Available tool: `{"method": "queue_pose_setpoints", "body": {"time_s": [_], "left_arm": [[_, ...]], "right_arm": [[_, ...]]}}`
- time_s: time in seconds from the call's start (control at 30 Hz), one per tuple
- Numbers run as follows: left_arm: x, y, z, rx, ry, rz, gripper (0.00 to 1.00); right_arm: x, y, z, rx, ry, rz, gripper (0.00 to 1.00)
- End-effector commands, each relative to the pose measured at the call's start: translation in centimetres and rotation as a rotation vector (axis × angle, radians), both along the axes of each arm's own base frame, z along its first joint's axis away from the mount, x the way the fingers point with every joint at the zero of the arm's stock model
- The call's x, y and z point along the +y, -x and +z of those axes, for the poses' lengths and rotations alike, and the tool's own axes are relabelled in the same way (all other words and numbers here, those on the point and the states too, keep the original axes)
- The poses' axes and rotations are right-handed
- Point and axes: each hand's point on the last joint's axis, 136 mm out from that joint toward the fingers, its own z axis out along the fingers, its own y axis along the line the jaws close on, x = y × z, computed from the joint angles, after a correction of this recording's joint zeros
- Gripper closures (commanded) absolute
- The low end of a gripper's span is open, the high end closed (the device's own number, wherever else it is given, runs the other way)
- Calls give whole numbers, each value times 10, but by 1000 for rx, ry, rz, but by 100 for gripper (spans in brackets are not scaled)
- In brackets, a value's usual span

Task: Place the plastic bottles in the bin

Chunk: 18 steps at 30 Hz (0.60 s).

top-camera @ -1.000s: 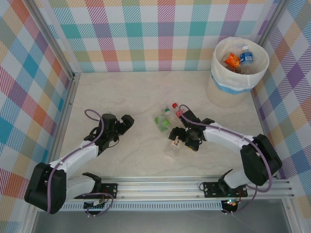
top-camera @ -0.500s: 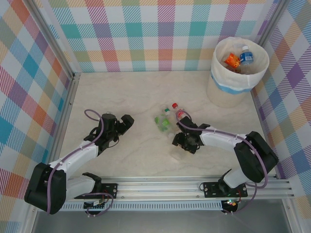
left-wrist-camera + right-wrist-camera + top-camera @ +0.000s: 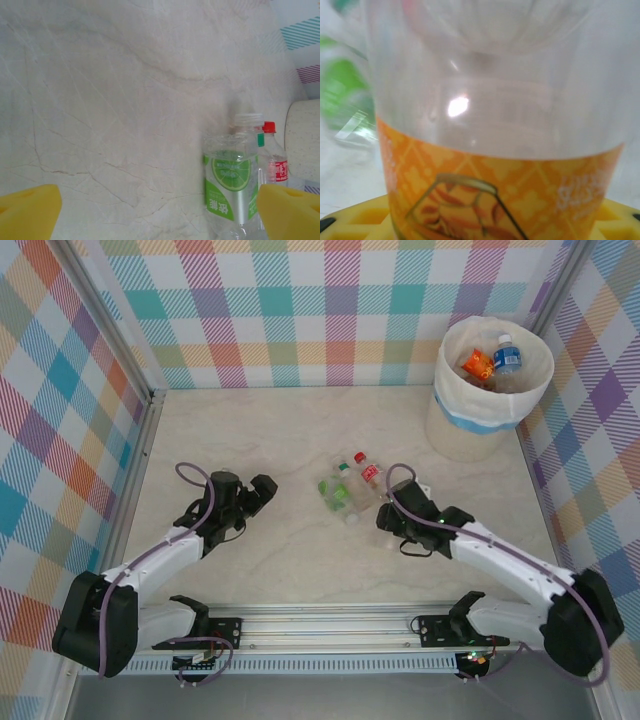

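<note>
**Right gripper holding orange-label bottle; three bottles loose on the counter**

- The orange-label bottle point(image 3: 495, 190) is a clear one. In my right wrist view it sits very close, its body crossing the yellow pad at the near edge of the picture.
- The right gripper point(image 3: 393, 527) is closed on it, low over the counter point(image 3: 250, 430), slightly right of centre.
- Just left of and a little beyond that gripper, three more bottles lie side by side with their caps pointing to the far side. These are the green-label bottle, a green-cap bottle and, on the right, the red-cap bottle point(image 3: 272, 160). I cannot tell whether they touch.
- The bin point(image 3: 455, 435) stands in the far right corner, well apart from the held bottle. An orange-wrapped bottle point(image 3: 475, 365) and a blue-label bottle point(image 3: 507, 355) lie inside it.
- The left gripper point(image 3: 260, 490) is wide open and holds nothing. It is left of centre and faces the green-label bottle across bare counter.
</note>
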Motion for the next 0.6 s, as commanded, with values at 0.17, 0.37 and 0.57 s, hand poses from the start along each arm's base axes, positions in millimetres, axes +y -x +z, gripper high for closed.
{"method": "queue_pose_setpoints", "body": {"time_s": [0.17,0.37,0.57], "left_arm": [[-31,0,19,-48,-101,-115,0],[-63,-5,22,-58,-87,-179,0],[-75,-8,24,-47,-63,-195,0]], "right_arm": [[-1,-38,108,-427,-51,27,59],[-5,-75,147,-559,-157,29,61],[-48,-123,206,-648,-223,-30,60]]}}
